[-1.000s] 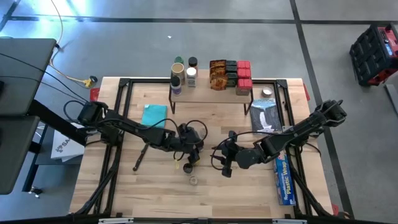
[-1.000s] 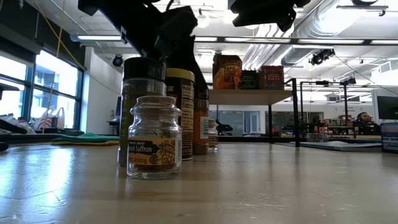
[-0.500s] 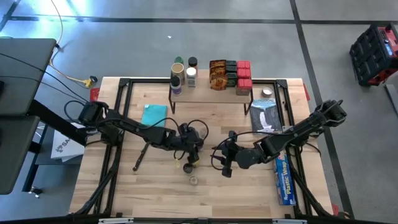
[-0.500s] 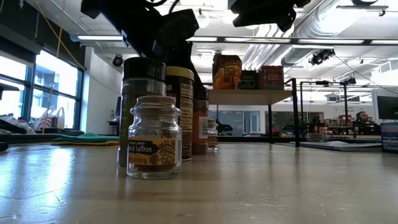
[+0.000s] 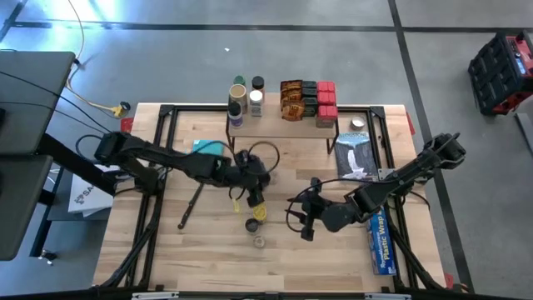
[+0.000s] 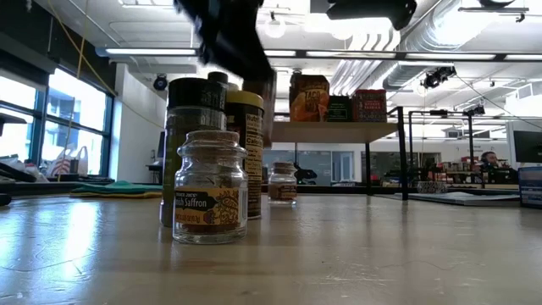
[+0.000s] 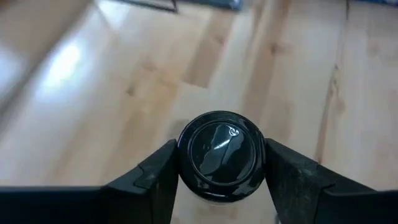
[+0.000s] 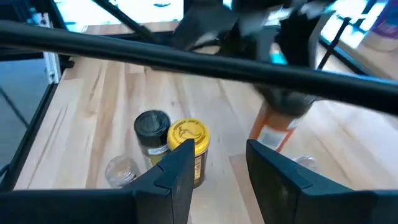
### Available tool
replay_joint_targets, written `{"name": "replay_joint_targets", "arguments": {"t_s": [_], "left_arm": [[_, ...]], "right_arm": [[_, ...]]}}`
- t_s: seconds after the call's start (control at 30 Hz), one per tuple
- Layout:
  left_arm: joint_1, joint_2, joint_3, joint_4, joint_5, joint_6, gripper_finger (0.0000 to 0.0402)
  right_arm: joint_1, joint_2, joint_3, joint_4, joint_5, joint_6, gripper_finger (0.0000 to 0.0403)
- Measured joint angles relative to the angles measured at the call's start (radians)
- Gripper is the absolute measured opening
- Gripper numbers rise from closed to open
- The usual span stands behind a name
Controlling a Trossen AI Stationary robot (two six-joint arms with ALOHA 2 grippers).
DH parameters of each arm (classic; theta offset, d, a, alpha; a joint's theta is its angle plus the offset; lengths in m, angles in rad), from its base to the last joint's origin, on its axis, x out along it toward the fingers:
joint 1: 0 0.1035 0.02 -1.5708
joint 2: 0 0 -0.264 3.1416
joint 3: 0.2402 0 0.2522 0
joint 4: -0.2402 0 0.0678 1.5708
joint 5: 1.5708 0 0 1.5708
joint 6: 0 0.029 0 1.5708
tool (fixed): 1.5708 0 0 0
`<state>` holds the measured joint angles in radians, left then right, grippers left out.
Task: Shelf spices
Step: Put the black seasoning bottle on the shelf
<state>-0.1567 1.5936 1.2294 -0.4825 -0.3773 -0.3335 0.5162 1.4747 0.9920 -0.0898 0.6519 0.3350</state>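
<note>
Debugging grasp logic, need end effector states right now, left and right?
Left end effector: closed on a black-lidded spice jar, lifted off the table.
Right end effector: open, holding nothing.

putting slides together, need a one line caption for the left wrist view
Left gripper closed around a black-lidded spice jar, seen from above the light wooden tabletop.

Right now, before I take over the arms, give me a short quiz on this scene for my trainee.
1. True or false: the left gripper is shut on a black-lidded jar.
2. The right gripper is: A open and empty; B shut on a packet; C out of view.
3. Fill in: the red boxes stand on the ___.
Key: 1 true. 2 A. 3 shelf.
</note>
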Motion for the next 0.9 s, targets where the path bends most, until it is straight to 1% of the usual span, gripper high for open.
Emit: {"name": "replay_joint_targets", "arguments": {"t_s": [0.07, 0.2, 0.37, 0.5, 0.6, 0.67, 0.8, 0.9], "left_arm": [[0.028, -0.008, 0.083, -0.089, -0.007, 0.027, 0.0192], [0.108, -0.011, 0.247, -0.210, -0.026, 0.119, 0.0192], [0.244, -0.010, 0.359, -0.274, -0.021, 0.220, 0.0192], [0.359, -0.011, 0.374, -0.287, 0.038, 0.244, 0.0192], [0.424, -0.009, 0.372, -0.314, 0.059, 0.247, 0.0192], [0.454, -0.009, 0.372, -0.311, 0.058, 0.257, 0.0194], [0.498, -0.009, 0.372, -0.312, 0.058, 0.260, 0.0215], [0.524, -0.009, 0.372, -0.310, 0.095, 0.260, 0.0225]], "right_arm": [[0.009, -0.006, 0.000, -0.005, 0.034, -0.005, 0.0140], [0.013, -0.010, 0.000, -0.004, 0.048, -0.021, 0.0140], [0.014, -0.011, 0.000, -0.004, 0.046, -0.019, 0.0140], [0.017, -0.011, 0.000, -0.004, 0.044, -0.019, 0.0140], [0.017, -0.011, 0.000, -0.005, 0.043, -0.018, 0.0140], [0.017, -0.011, 0.000, -0.005, 0.042, -0.019, 0.0140], [0.017, -0.011, 0.000, -0.008, 0.039, -0.019, 0.0140], [0.017, -0.011, 0.000, -0.008, 0.039, -0.019, 0.0140]]}}
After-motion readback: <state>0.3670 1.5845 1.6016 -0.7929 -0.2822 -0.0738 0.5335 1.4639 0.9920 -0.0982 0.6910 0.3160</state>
